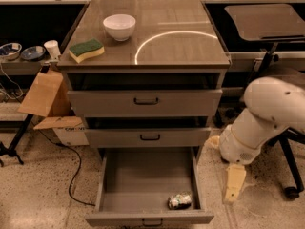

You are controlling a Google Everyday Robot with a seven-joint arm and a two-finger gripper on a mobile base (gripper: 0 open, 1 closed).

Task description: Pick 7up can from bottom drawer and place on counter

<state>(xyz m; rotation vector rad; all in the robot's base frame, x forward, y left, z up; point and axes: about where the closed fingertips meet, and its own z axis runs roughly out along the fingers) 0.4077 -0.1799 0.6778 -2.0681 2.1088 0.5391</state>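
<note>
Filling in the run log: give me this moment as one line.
stage: pre-grasp | pincer: right of bottom drawer, outside it | 7up can: lying front-right in drawer | counter: no can yet

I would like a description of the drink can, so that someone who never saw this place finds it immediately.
Below the counter are three grey drawers, and only the bottom drawer is pulled far out. On its floor, near the front right corner, lies the 7up can, small, green and white, the only thing in that drawer. The end effector hangs to the right, outside the drawer.
</note>
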